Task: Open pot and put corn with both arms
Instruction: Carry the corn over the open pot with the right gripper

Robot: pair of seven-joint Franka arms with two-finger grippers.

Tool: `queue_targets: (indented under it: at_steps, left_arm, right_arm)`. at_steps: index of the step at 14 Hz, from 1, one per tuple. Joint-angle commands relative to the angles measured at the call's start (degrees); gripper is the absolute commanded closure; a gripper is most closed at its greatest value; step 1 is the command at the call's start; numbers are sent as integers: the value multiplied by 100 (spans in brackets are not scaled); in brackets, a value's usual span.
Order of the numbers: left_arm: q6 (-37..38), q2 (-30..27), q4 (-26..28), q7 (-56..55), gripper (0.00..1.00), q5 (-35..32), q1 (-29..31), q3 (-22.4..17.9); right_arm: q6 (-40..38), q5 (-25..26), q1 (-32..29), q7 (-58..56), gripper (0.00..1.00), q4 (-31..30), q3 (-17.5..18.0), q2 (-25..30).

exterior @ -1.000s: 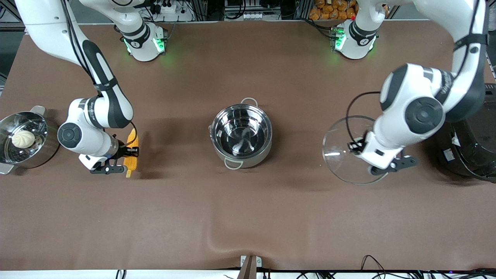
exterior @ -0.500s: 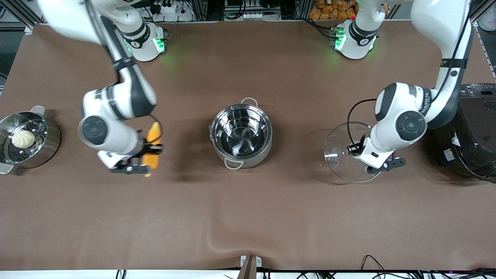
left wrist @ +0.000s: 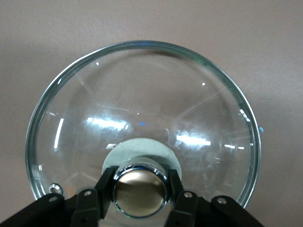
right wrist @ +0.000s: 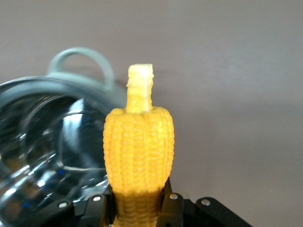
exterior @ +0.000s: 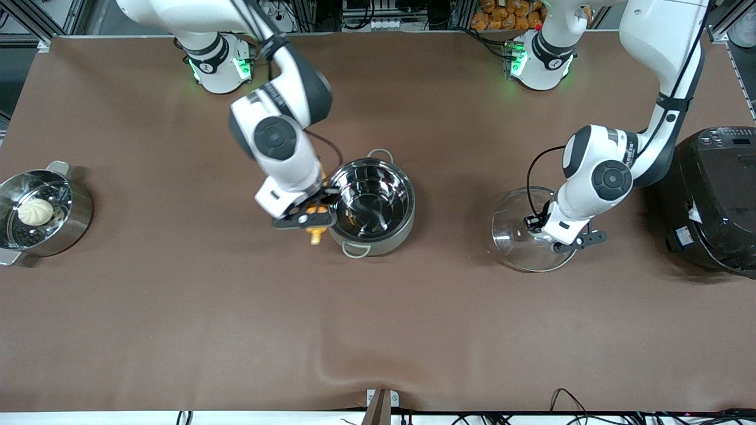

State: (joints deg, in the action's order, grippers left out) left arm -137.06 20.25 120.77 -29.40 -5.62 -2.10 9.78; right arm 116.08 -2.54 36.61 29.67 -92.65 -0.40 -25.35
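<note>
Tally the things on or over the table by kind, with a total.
Steel pots: 2, the open pot and the steamer pot
Glass lid: 1
Corn: 1
Bun: 1
Rice cooker: 1
Total: 6

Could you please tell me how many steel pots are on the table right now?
2. The round shiny stainless steel pot stands open mid-table; the steel steamer pot holding a white bun sits at the right arm's end.
</note>
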Motion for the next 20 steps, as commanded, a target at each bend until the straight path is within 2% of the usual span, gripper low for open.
queue_targets:
  at_steps: [1,5,9,10,11,12,13,14,15,16,18,20]
  left_arm:
    - [-426,-338,491,66,100,96,70,68]
    - [-830,-285,754,57,100,96,70,60]
    - [-875,-145,764,57,100,96,70,60]
    - [-866,-127,746,74,85,96,61,60]
    - [-866,-118,738,74,45,87,61,60]
    - [-866,-118,729,74,13,87,61,60]
    - [-849,-118,711,74,0,96,61,51]
    - [-831,-136,676,74,0,87,61,51]
    - [-805,-179,633,48,0,87,61,51]
    - [-683,-275,597,39,0,87,61,51]
    - [-149,-548,300,39,0,87,61,42]
    - [694,-671,-322,39,0,61,70,25]
  right_arm:
    - [-103,-53,303,30,100,466,-83,-355]
    - [-173,-18,566,48,100,941,-83,-979]
    - [-173,8,602,154,100,1187,-83,-1226]
    - [-173,8,602,154,100,1214,-83,-1244]
    - [-165,8,602,154,100,1232,-83,-1253]
    - [-173,8,602,145,100,1249,-83,-1253]
    - [-165,-1,602,145,100,1276,-83,-1253]
    - [-164,-1,593,145,100,1311,-83,-1261]
    - [-164,-1,602,162,78,1311,-83,-1261]
    - [-164,17,611,215,1,1302,-83,-1261]
    - [-164,26,707,259,0,1294,-83,-1261]
    - [-173,26,725,285,0,1294,-83,-1244]
